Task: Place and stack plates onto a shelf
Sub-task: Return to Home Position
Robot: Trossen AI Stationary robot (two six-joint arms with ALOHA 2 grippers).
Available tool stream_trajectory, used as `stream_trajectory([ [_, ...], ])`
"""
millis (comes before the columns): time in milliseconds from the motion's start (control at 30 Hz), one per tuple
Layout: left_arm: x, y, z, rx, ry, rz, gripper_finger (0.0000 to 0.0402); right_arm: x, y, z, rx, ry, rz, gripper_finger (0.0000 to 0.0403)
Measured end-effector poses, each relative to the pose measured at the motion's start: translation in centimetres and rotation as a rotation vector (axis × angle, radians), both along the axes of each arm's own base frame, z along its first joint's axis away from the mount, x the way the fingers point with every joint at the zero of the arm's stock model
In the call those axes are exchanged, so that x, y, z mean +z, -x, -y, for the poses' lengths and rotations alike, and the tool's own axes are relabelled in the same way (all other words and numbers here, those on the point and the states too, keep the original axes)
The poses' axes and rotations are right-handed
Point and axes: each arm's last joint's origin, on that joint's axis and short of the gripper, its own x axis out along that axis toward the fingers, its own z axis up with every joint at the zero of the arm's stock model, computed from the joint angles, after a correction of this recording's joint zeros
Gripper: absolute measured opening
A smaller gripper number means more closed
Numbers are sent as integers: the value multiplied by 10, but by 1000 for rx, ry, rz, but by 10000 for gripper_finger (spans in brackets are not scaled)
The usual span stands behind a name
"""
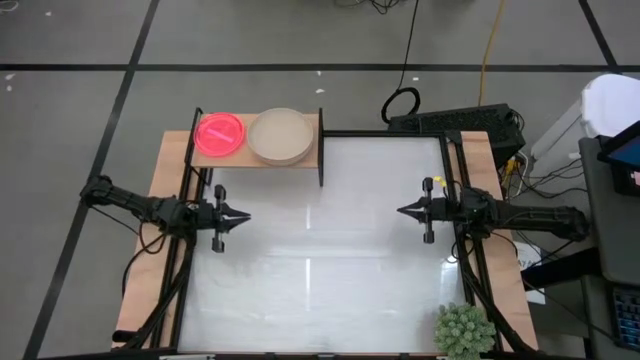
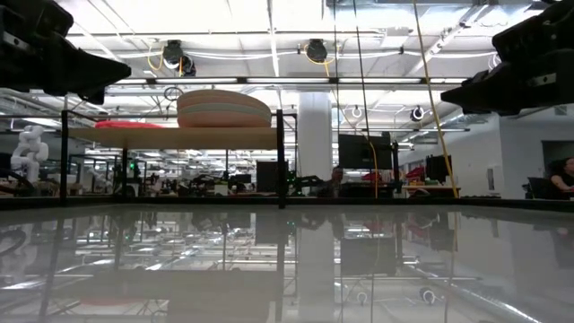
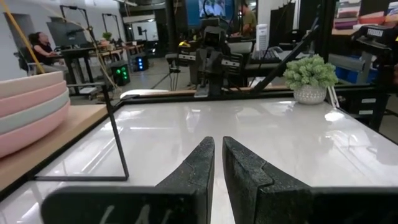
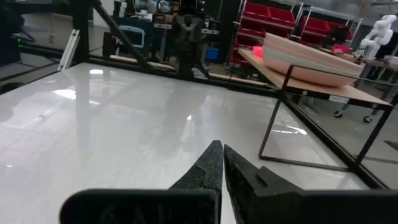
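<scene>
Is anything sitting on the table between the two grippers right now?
No. In the high view the white tabletop between the left gripper and the right gripper is bare; the plates sit stacked on the shelf, off that line.

The brand name TROSSEN can be read on a black arm at the upper right of the left wrist view. A lit screen (image 3: 211, 7) far back in the room, seen in the left wrist view, shows content too small to make out.
</scene>
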Motion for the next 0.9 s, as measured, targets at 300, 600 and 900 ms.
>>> stream_trajectory([
  [300,2,2,-1,10,-5,22,39,1,1,-2,18,-40,15,0],
  [600,0,2,-1,9,7,9,39,1,1,-14,130,-53,12,0],
  [900,1,2,-1,8,19,10,39,1,1,-16,153,-66,12,0],
])
